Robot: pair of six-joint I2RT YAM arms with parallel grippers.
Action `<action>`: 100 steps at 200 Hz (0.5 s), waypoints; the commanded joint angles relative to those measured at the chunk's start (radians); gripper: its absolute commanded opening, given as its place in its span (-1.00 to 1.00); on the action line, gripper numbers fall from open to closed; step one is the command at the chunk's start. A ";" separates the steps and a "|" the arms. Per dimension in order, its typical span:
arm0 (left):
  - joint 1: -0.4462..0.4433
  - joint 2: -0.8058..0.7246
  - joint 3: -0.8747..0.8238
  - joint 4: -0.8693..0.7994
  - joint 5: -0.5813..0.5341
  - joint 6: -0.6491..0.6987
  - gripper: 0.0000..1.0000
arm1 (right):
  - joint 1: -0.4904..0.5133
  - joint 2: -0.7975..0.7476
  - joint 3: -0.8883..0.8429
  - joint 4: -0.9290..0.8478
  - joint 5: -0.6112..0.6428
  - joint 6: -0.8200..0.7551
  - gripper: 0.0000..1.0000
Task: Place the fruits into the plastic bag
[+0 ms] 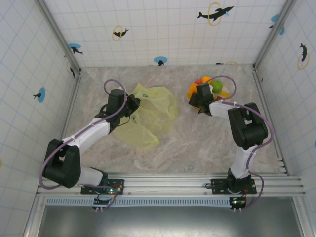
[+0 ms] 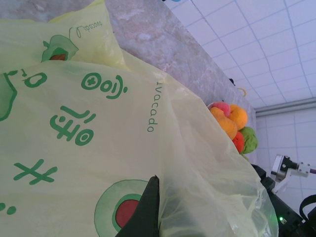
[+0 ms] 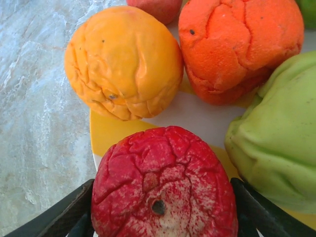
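Yellow-green plastic bag (image 2: 98, 148) reading "avocado": we are clenching it left (image 2: 148, 207); right gripper (image 3: 160, 207) is straddling the red apple (image 3: 163, 187), grasp uncertain.

Lab test cell: tiled walls (image 1: 163, 29), aluminium frame rails (image 1: 197, 185).

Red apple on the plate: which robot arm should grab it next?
The right. Its gripper already has a finger on each side of the red apple, while the left gripper is across the table, shut on the plastic bag.
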 commanded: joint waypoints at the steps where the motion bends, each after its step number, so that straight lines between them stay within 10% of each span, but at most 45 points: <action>1: 0.007 -0.001 -0.009 0.021 0.015 -0.012 -1.00 | -0.001 0.017 0.030 0.011 0.027 -0.005 0.29; 100: 0.013 -0.009 -0.009 0.018 0.009 -0.009 -1.00 | -0.011 -0.289 -0.188 0.062 -0.133 -0.093 0.08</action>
